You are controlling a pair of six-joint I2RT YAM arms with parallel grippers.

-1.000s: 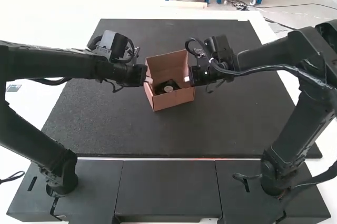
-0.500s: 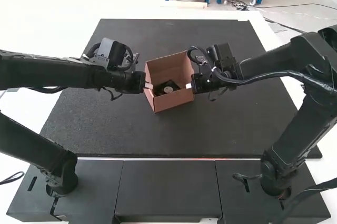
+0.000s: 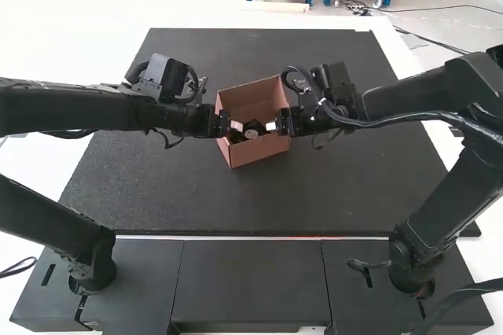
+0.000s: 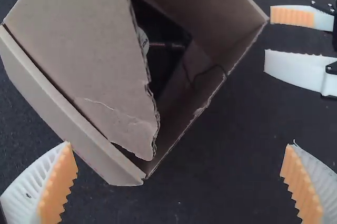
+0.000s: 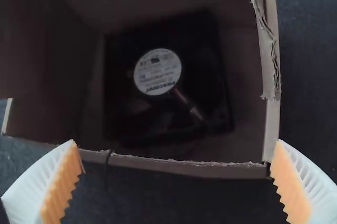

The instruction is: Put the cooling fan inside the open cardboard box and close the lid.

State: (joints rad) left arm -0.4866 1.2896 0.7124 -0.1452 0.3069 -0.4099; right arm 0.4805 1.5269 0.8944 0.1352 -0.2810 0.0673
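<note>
One mat (image 3: pixel 157 185) is covering the table, and two arms are meeting over its middle. The left arm (image 3: pixel 86 107) is lying nearly level above the mat. The left gripper (image 3: pixel 224 124) is hanging at the left side of the one box (image 3: pixel 255 149), fingers spread wide and gripping nothing. In the left wrist view one torn side flap (image 4: pixel 89 61) is standing up just ahead of those fingers; I cannot tell whether they are touching it. The box is sitting at the mat's middle, turned at an angle, its top standing open. One fan (image 5: pixel 158 77) is lying flat on the box's floor, its round white label facing up. The right gripper (image 3: pixel 275 124) is hovering at the box's right side, likewise spread wide and empty. The right arm (image 3: pixel 416 99) is slanting in from the right.
</note>
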